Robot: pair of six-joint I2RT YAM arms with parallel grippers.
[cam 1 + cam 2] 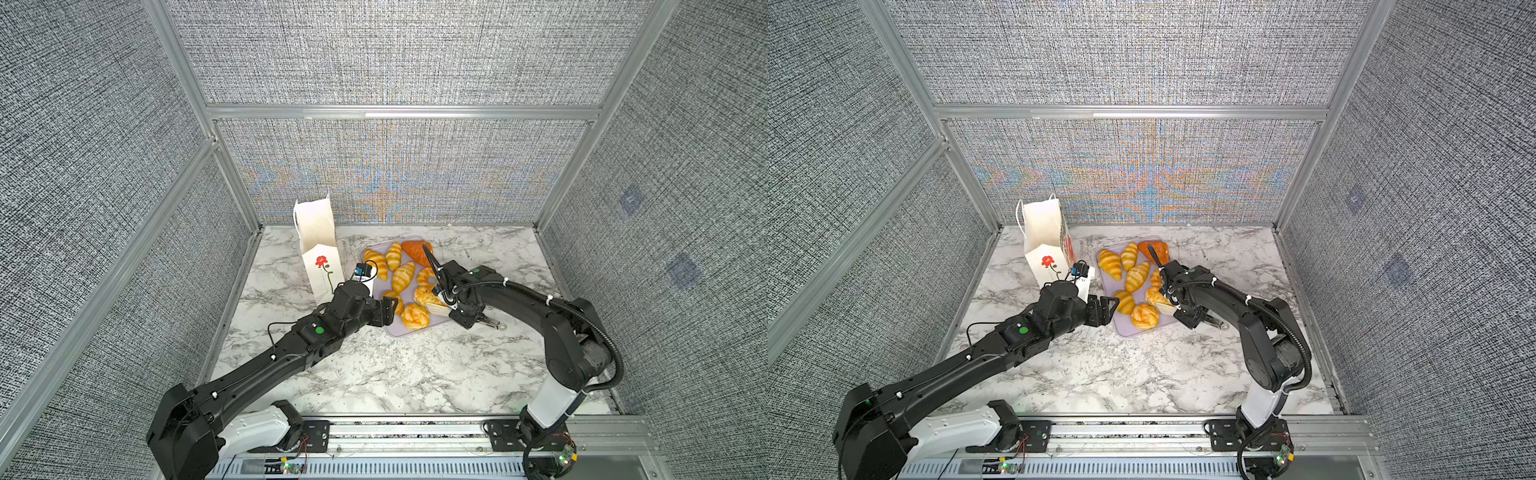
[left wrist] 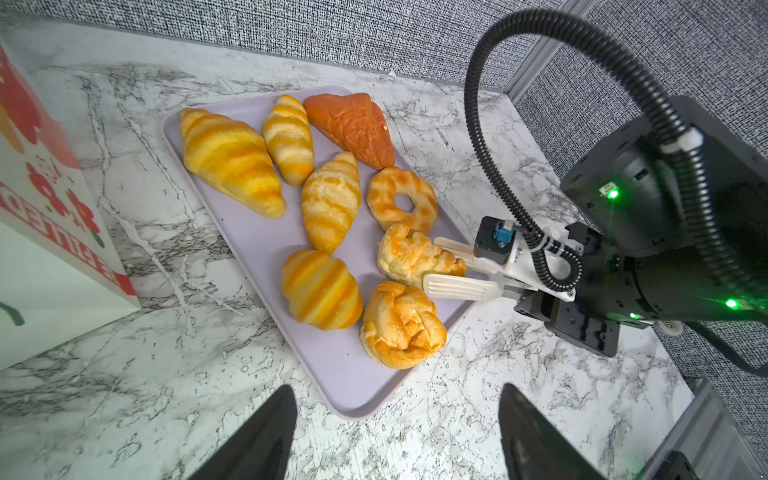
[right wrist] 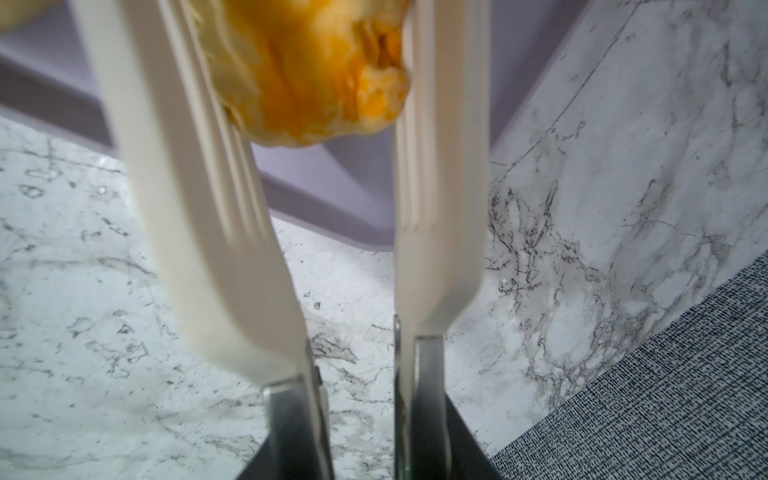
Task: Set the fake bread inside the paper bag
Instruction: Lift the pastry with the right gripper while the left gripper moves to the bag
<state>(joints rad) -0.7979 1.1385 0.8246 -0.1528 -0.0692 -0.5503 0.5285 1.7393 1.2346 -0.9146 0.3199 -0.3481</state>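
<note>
right gripper (image 2: 430,264): 2 white fork-like fingers (image 3: 440,187) pinch a knotted bun (image 2: 415,257), 1 on each side; the bun's underside cannot be seen, so whether it rests on the tray is unclear
bun place: right side of the lilac tray (image 2: 332,374), just beside the ring (image 2: 401,199) and a 2nd knotted bun (image 2: 401,326)
left gripper (image 2: 397,388): black fingers spread wide, holding nothing, at the tray's left edge, between the bag and the tray
bread (image 1: 403,276): 8 pieces, all on the tray, 0 in the bag; striped croissants, 1 ring, 2 knotted buns, 1 orange-brown triangle (image 2: 353,129) at the far end
paper bag (image 1: 318,237): white, upright, top open, just left of the tray at the back-left of the table, cord handles
surface: table (image 1: 395,374) with white-grey marble pattern
room: grey woven wall panels (image 1: 395,54) in metal framing on 3 sides, metal rail (image 1: 415,432) at the front carrying both arm bases
writing: red flower (image 1: 321,262) on a dark stem on the bag's front; red flowers and red letters on its side in the left wrist view, cut off, not readable
</note>
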